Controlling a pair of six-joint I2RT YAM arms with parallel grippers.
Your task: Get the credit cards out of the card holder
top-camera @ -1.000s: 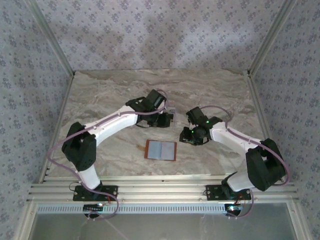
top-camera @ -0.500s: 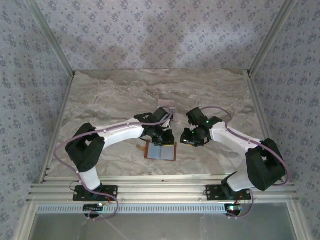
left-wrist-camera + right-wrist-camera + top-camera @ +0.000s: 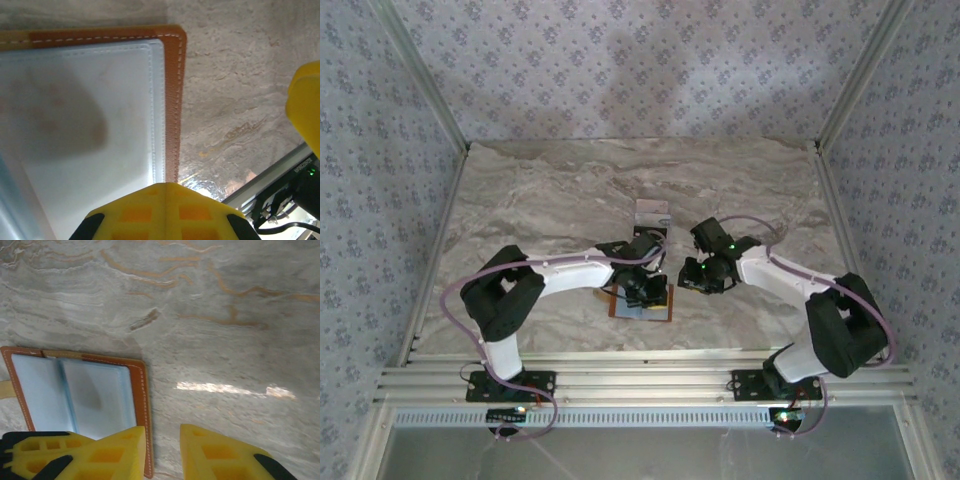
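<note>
I see the card holder (image 3: pixel 100 390) lying open and flat near the front edge of the marble table (image 3: pixel 540 200), grey-blue lining up. My left gripper (image 3: pixel 645 288) is pinched shut right over the lining, with nothing visibly in it. My right gripper (image 3: pixel 704 276) hovers just beside the holder's right edge, jaws a narrow crack apart and empty. Three overlapping credit cards, two pale and one black, lie farther back on the table, apart from the holder.

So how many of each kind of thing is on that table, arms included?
Arms: 2, left arm and right arm
Wallet: 1
Card: 3 that I can make out, lying loose
Total: 6
</note>
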